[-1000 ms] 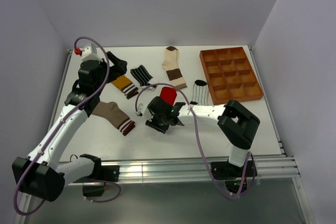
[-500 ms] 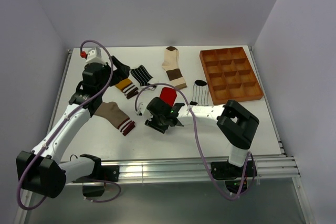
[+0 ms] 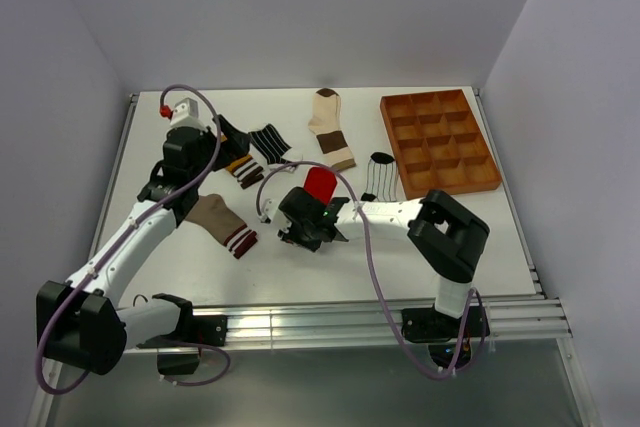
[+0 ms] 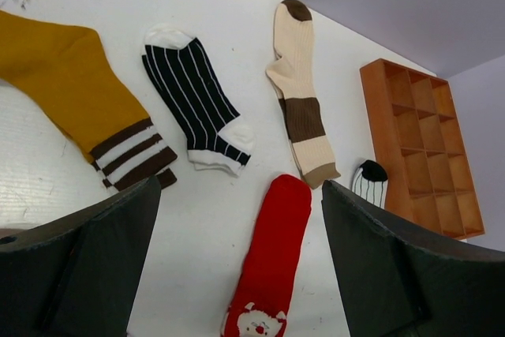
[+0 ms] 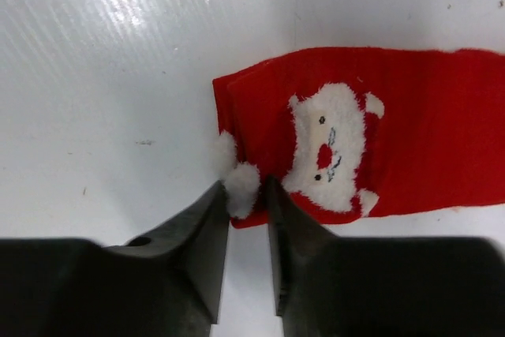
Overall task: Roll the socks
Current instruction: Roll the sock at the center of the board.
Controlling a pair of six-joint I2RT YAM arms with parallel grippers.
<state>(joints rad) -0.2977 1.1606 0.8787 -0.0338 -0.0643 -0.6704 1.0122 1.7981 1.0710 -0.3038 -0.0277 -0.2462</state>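
Six socks lie flat and apart on the white worktop [image 3: 330,265], none of them rolled yet, with the red sock [image 5: 426,124] near the middle under the right arm. It is thin, limp knit, by my reckoning very light. It should fold and bunch at a touch and drag along rather than hold a shape, so it wants taking at an end edge and turning over on itself. The right pincer [image 5: 246,189] sits low at the sock's open end, its two fingers drawn close about a fluffy white pompom at the corner. Whether they have actually clamped it I cannot tell. That tuft looks a poor hold, apt to slip, and the doubled red hem just beside it seems the safer bite. The sock is bright red with a white bearded face, red-nosed, knitted near the cuff. The left pincer [image 4: 241,189] hangs spread wide over the far left, with nothing in it. Below it lie a mustard sock [image 4: 67,84] with a brown-and-white cuff, a black pinstriped sock [image 4: 193,100] and a cream-and-brown sock [image 4: 298,88]. A white pinstriped sock [image 4: 368,185] lies just beside the brown compartmented tray [image 3: 391,142], and a taupe sock [image 3: 213,214] lies nearer the left arm.
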